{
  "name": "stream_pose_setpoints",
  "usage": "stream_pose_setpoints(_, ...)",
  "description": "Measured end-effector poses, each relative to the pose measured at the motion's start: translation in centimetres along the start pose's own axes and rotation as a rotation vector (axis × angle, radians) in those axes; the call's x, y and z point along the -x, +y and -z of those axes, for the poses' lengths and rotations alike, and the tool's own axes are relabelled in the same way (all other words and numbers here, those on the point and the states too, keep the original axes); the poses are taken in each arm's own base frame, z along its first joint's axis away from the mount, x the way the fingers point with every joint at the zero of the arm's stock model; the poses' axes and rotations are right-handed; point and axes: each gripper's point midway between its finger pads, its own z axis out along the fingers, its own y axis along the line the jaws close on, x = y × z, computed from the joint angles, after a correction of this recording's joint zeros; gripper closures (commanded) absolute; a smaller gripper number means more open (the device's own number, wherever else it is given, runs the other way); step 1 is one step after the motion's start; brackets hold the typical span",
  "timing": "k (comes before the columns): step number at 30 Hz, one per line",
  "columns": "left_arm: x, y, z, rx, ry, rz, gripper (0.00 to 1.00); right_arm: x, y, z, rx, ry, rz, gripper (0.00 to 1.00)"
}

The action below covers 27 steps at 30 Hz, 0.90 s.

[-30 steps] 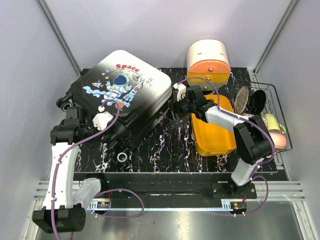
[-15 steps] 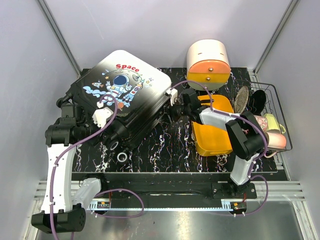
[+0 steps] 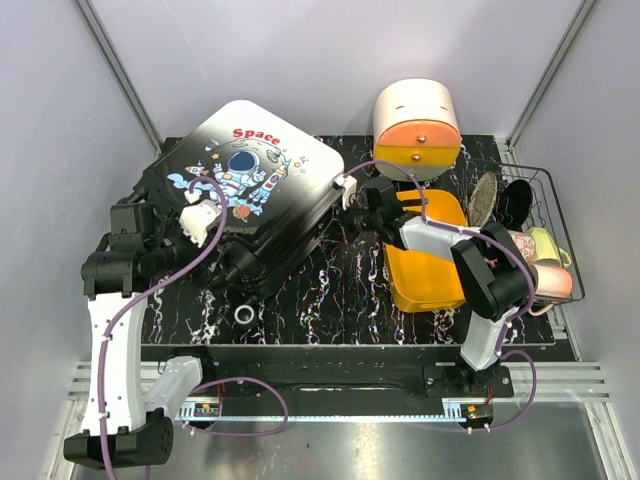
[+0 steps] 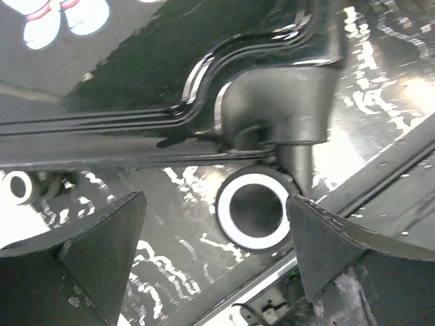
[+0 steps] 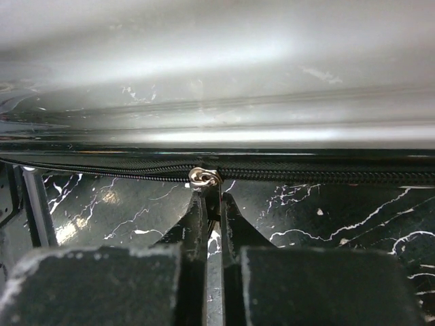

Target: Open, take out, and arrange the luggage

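Two arms are at the luggage (image 3: 255,185), which sits closed on the left half of your table (image 3: 340,295). On the left, your left gripper (image 4: 212,210) gapes wide and grips nothing, with a white-rimmed caster wheel (image 4: 253,234) showing between its fingers. Move right: your right gripper (image 5: 212,198) is pinched tight on the zipper pull (image 5: 204,177) at the case's right edge, near the orange tray (image 3: 425,265).

Bright even light; glare across blurred luggage (image 5: 224,75)
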Motion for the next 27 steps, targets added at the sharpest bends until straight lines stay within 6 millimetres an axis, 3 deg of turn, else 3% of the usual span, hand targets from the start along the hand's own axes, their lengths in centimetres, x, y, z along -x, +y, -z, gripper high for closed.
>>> stream_pose_setpoints(2,0.5,-1.0,0.1,-0.039,-0.027,0.015,0.09,0.0,-0.1,0.1,-0.012,0.000,0.000,1.00)
stream_pose_setpoints(6,-0.4,-3.7,0.2,-0.147,0.007,0.062,0.09,-0.1,-0.3,0.3,-0.050,-0.001,0.004,1.00)
stream_pose_setpoints(16,-1.9,-6.0,-0.5,-0.218,0.080,0.052,0.10,-0.1,-1.0,0.5,-0.151,0.001,0.023,1.00)
stream_pose_setpoints(25,-3.0,-5.2,-2.9,-0.152,0.169,0.066,0.29,-0.1,-1.2,0.4,-0.186,0.004,0.028,1.00)
stream_pose_setpoints(26,-3.2,-5.0,-3.3,-0.141,0.180,0.073,0.32,-0.1,-1.2,0.4,-0.190,0.004,0.028,1.00)
stream_pose_setpoints(27,-3.4,-4.7,-3.5,-0.129,0.191,0.079,0.43,-0.1,-1.2,0.4,-0.194,0.004,0.028,1.00)
